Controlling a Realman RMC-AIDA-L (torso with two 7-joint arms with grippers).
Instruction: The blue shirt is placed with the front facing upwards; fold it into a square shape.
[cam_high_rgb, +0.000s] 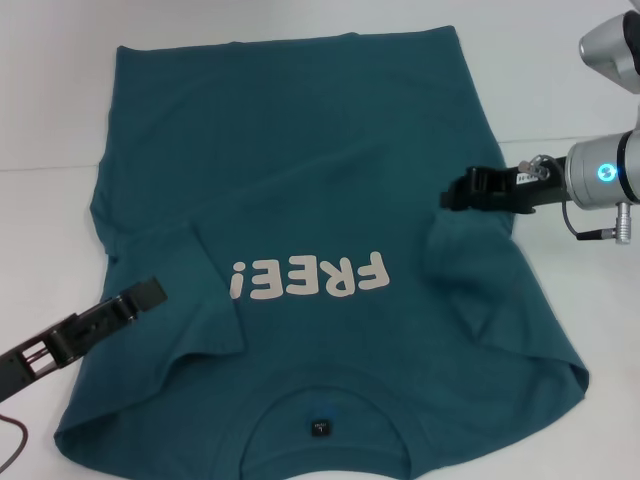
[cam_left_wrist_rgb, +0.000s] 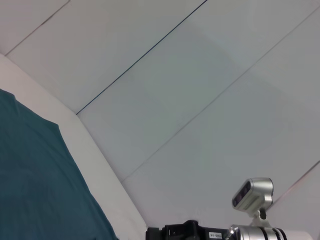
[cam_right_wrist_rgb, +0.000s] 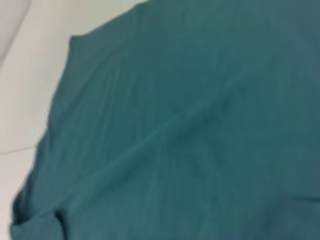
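The blue shirt lies front up on the white table, collar toward me, with the cream "FREE!" letters and a black label showing. Both sleeves lie folded inward over the body. My left gripper hovers over the shirt's left side beside the folded sleeve. At the shirt's right edge, my right gripper pinches the folded right sleeve. The right wrist view is filled by wrinkled shirt. In the left wrist view the shirt fills a corner and the right gripper shows far off.
Bare white table surrounds the shirt on both sides. A pale wall rises behind the table. The shirt's hem stops short of the table's far edge.
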